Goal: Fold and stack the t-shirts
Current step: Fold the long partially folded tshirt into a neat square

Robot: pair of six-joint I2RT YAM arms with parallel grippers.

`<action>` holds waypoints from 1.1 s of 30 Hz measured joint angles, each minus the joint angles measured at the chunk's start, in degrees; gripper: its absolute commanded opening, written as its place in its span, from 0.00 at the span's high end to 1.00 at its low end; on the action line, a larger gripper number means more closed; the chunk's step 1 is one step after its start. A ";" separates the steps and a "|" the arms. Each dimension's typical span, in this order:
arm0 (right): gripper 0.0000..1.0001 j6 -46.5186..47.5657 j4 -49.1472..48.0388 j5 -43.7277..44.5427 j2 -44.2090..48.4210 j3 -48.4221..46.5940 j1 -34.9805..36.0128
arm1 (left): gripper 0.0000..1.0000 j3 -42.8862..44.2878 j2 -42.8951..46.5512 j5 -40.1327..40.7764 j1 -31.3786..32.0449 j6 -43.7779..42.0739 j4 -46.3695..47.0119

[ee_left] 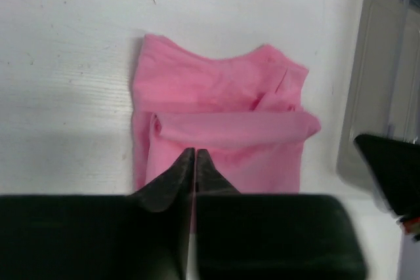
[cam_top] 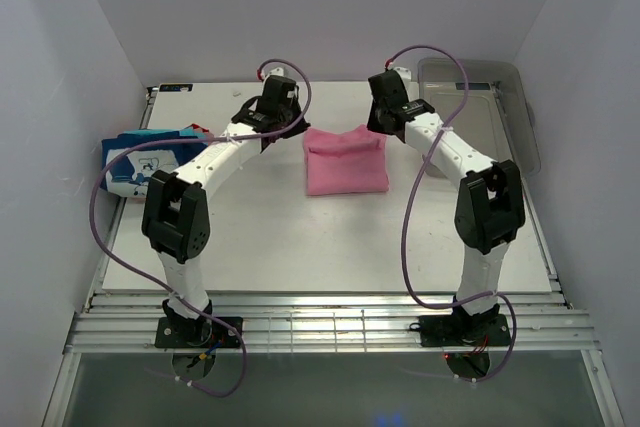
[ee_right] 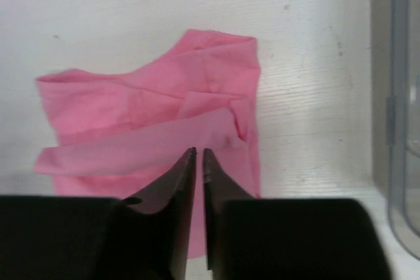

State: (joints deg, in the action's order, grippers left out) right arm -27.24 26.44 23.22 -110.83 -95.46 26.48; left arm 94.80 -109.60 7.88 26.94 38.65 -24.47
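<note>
A plain pink t-shirt [cam_top: 345,162] lies folded into a rough square at the table's middle back. It also shows in the left wrist view [ee_left: 223,129] and the right wrist view [ee_right: 151,122], with a loose band of cloth across it. My left gripper [cam_top: 288,130] [ee_left: 195,151] hovers over its left edge, jaws almost together with only a hairline slit and no cloth between them. Over the right edge, my right gripper [cam_top: 386,129] [ee_right: 199,150] shows a narrow gap with nothing in it. A stack of folded t-shirts [cam_top: 140,162], blue with white print on top, sits at the far left.
A clear plastic bin [cam_top: 480,107] [ee_left: 387,83] [ee_right: 397,96] stands at the back right, close to the right arm. The white table [cam_top: 300,247] stretches bare toward the arm bases. White walls close in both sides.
</note>
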 measured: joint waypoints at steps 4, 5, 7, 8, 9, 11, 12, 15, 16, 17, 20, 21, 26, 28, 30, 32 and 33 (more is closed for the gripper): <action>0.92 0.15 -1.18 -6.69 -0.22 -0.92 0.17 | 1.00 -5.88 2.47 -5.33 1.62 1.53 3.23; 0.92 0.22 -1.16 -8.98 -1.03 -1.25 0.17 | 1.00 -6.99 2.29 -6.84 2.36 2.16 4.02; 0.92 0.11 -1.25 -12.90 -3.17 -1.55 0.20 | 1.00 -8.66 1.44 -9.51 4.09 2.99 4.72; 0.92 -0.02 -1.22 -14.64 -4.37 -1.55 0.22 | 1.00 -9.16 0.79 -10.67 4.96 3.28 5.14; 0.92 -0.20 -1.05 -16.11 -5.68 -1.55 0.24 | 1.00 -9.35 0.09 -11.63 5.70 3.50 5.40; 0.92 -0.59 -0.85 -18.99 -7.93 -1.55 0.28 | 1.00 -9.40 -1.73 -13.31 7.26 3.87 6.12; 0.92 -0.76 -0.72 -20.09 -8.85 -1.55 0.33 | 1.00 -9.42 -2.56 -14.12 7.93 4.00 6.54; 0.92 -1.05 0.04 -22.38 -10.43 -1.57 0.44 | 1.00 -9.99 -3.98 -15.63 9.07 4.39 6.93; 0.92 -1.11 0.26 -22.82 -10.56 -1.60 0.46 | 1.00 -10.05 -4.22 -16.00 9.14 4.46 6.95; 0.92 -1.14 0.46 -23.15 -10.62 -1.64 0.50 | 1.00 -10.05 -4.44 -16.33 9.14 4.46 7.15; 0.92 -1.25 0.68 -23.80 -10.91 -2.67 0.52 | 1.00 -10.05 -5.20 -16.74 8.98 4.39 7.80; 0.92 -1.27 0.63 -23.91 -11.13 -3.23 0.52 | 1.00 -10.12 -5.53 -16.83 8.92 4.28 8.15; 0.92 -1.44 0.68 -23.91 -12.98 -6.23 0.52 | 1.00 -13.60 -7.19 -17.05 8.76 3.72 9.66; 0.92 -1.62 1.09 -23.91 -14.60 -8.26 0.52 | 1.00 -16.22 -7.32 -17.20 8.76 3.43 10.08; 0.92 -1.84 1.36 -23.91 -16.83 -10.78 0.55 | 1.00 -18.62 -7.32 -17.97 8.81 3.39 10.80; 0.92 -2.08 1.64 -23.82 -18.38 -12.07 0.52 | 1.00 -19.78 -6.99 -18.47 8.81 3.15 12.28; 0.92 -2.16 1.81 -23.54 -18.93 -12.39 0.55 | 1.00 -20.57 -6.75 -18.58 8.83 2.91 13.25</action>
State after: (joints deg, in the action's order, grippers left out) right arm -29.41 28.25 -0.32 -129.75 -107.85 27.03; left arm 74.24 -116.36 -10.70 35.77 41.56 -11.22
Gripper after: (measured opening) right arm 0.078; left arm 0.019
